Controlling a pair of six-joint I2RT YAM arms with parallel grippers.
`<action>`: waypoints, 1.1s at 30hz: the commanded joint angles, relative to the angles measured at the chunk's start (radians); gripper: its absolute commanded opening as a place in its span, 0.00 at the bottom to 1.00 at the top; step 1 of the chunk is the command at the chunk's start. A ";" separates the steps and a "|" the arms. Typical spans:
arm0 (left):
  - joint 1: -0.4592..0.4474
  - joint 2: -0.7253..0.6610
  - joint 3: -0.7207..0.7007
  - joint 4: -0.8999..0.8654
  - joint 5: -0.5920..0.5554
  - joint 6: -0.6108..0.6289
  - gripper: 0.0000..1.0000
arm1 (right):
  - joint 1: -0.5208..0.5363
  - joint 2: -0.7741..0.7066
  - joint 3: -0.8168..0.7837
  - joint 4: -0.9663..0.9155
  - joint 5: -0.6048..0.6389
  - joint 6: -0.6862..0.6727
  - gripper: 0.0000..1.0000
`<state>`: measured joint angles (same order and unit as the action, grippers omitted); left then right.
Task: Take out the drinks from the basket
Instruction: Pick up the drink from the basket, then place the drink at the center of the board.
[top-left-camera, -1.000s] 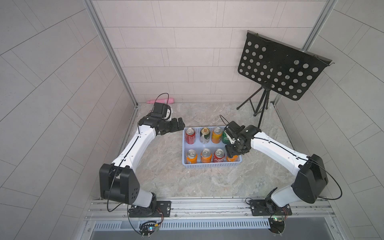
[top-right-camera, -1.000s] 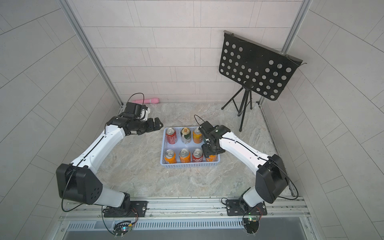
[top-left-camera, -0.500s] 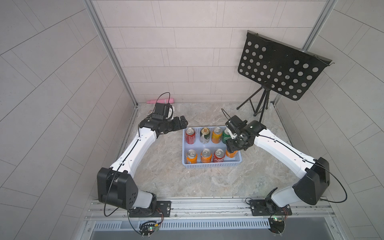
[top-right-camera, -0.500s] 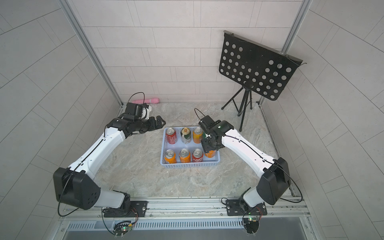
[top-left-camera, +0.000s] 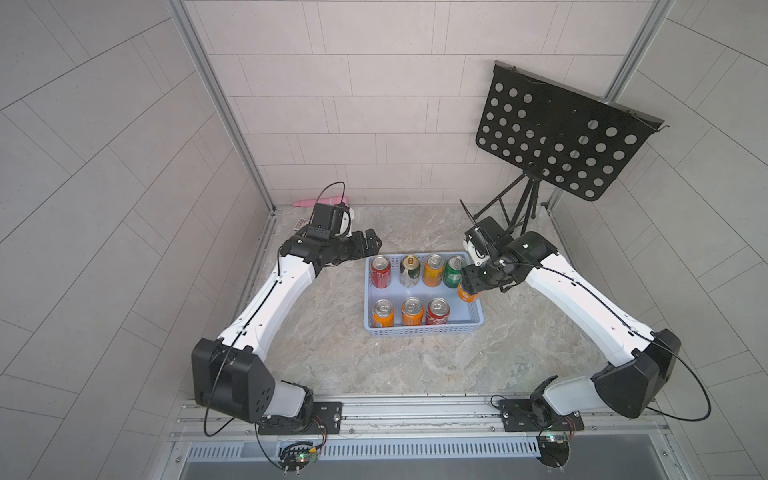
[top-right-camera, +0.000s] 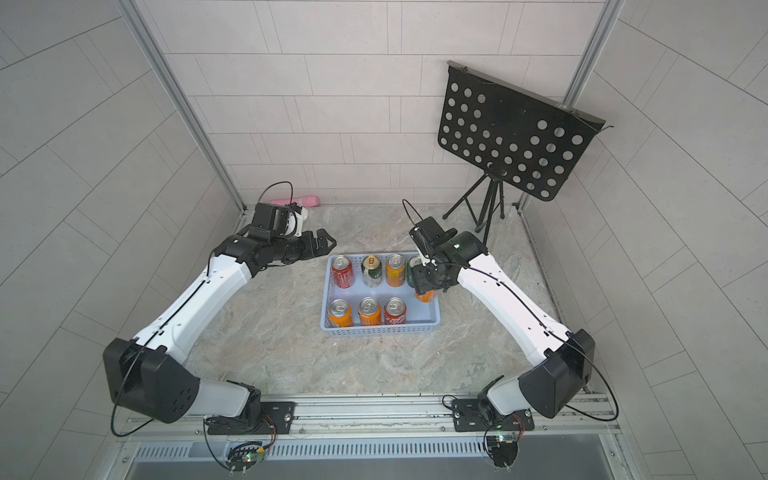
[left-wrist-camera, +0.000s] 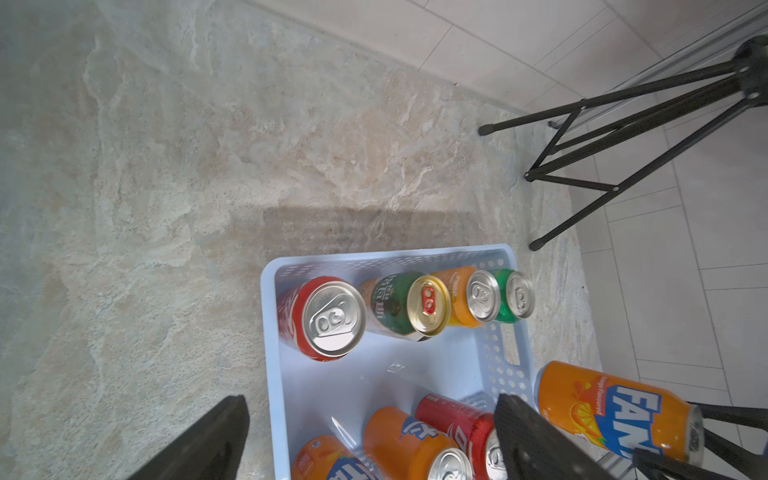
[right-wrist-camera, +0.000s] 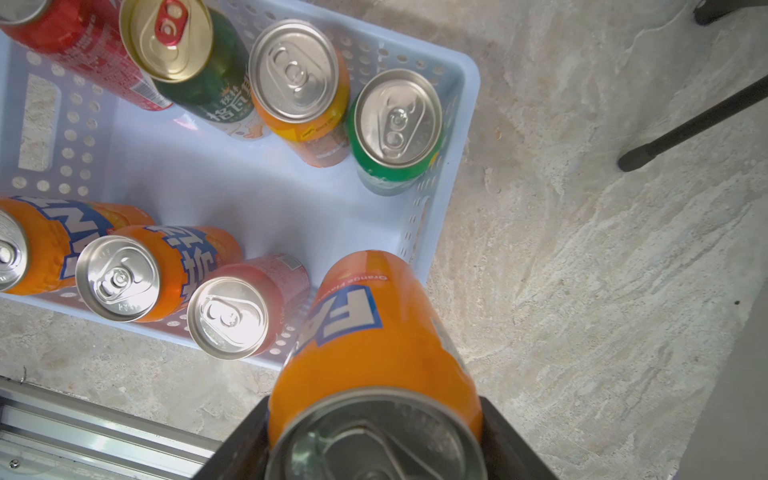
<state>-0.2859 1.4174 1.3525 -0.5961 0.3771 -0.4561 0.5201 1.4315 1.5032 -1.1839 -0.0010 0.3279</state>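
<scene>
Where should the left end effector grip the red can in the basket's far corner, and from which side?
Probably its upper body, under the silver top, from above. The red can stands upright in the basket corner, walls on two sides and the gold-topped can close beside it, so side approaches look blocked.

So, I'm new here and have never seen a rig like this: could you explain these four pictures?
Two white robot arms work over a stone-patterned table. Two pictures look down from overhead; two come from cameras on the arms' wrists. A shallow light-blue perforated plastic basket holds seven upright soda cans. The right gripper is shut on an eighth, an orange aluminium can, lifted at the basket's end. The left gripper hangs open and empty beside the basket.
</scene>
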 joint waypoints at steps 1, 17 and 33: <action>-0.019 0.014 0.068 -0.005 0.016 0.000 1.00 | -0.018 -0.026 0.053 -0.025 0.026 -0.031 0.06; -0.076 0.051 0.102 -0.005 -0.005 0.025 1.00 | -0.144 -0.038 0.079 -0.063 0.031 -0.090 0.06; -0.075 0.019 0.041 -0.043 -0.156 0.135 1.00 | -0.224 -0.090 -0.172 0.039 0.057 -0.042 0.06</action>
<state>-0.3569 1.4670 1.4071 -0.6067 0.2974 -0.3740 0.3000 1.3750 1.3544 -1.1984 0.0257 0.2558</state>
